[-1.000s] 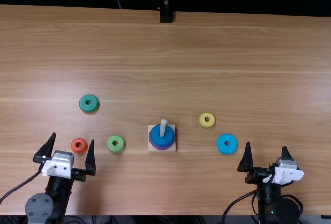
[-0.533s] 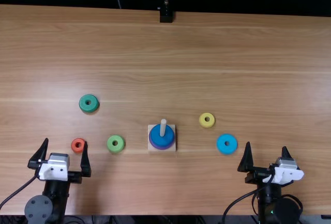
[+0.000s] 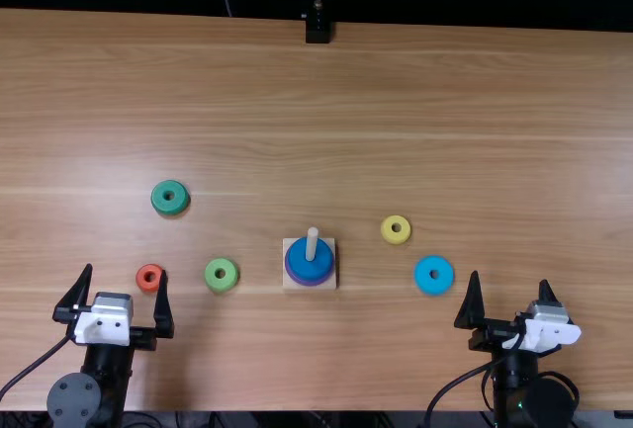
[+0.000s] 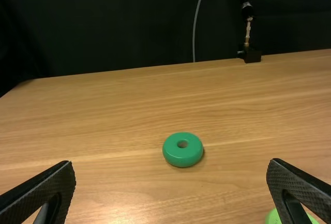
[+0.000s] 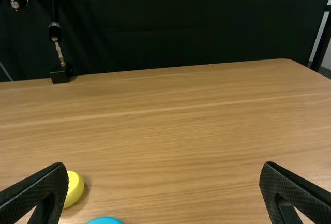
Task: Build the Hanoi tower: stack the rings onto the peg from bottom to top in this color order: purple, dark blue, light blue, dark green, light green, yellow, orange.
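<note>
The left gripper point(image 3: 116, 278) stands open near the orange ring point(image 3: 148, 277); in its wrist view the left gripper point(image 4: 170, 190) has nothing between its fingers. Open as well, the right gripper point(image 3: 510, 288) is right of the light blue ring point(image 3: 434, 275); its wrist view shows the right gripper point(image 5: 163, 190) holding nothing. On the wooden peg point(image 3: 312, 240) a dark blue ring point(image 3: 309, 264) lies over a purple ring point(image 3: 293, 277). Loose on the table are the dark green ring point(image 3: 170, 198), light green ring point(image 3: 222, 274) and yellow ring point(image 3: 396, 229).
The peg's square base point(image 3: 330, 283) sits mid-table, between the two arms. A black stand point(image 3: 317, 30) is at the table's far edge. Cables hang beside both arms.
Between the first earlier frame and the second, the left gripper shifted slightly left and back toward the near edge, straightening. The right arm and the rings have kept their places.
</note>
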Tool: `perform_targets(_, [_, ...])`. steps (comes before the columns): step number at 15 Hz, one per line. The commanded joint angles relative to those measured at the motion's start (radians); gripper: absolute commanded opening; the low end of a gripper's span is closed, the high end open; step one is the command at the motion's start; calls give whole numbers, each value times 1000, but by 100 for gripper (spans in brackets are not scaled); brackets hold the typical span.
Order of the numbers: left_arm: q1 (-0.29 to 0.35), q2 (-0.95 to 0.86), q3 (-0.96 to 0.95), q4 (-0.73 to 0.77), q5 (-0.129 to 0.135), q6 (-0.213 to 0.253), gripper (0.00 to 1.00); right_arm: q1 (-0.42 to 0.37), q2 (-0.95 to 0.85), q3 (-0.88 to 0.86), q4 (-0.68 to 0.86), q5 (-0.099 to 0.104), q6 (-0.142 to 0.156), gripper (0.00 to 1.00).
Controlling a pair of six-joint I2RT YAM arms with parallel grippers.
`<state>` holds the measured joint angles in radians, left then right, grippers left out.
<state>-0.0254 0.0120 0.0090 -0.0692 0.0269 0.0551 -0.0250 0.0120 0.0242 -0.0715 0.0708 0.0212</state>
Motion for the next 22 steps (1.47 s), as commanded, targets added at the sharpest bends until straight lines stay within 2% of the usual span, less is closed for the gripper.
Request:
perform_targets(1, [2,-12,-9,-61,6,15,100,-10,-12,-10,-14,-6,-1,100])
perform_targets(12, [2,-12,-9,-61,6,15,100,-9,-12,-10,-14,-6,1,100])
perform_targets(14, [2,-12,-9,-63,8,15,100,-10,-12,-6,15,-4,10,100])
perform_targets(16, [2,-12,-9,-61,8,15,100,-9,8,52,100,-4,6,100])
perform_targets(18, [2,-12,-9,-61,6,15,100,-6,172,161,148,-8,5,100])
perform_targets(20, [2,-12,-9,-63,6,15,100,-6,316,276,148,-17,5,100])
perform_targets(22, [2,-12,-9,-61,8,15,100,0,457,391,137,-17,5,100])
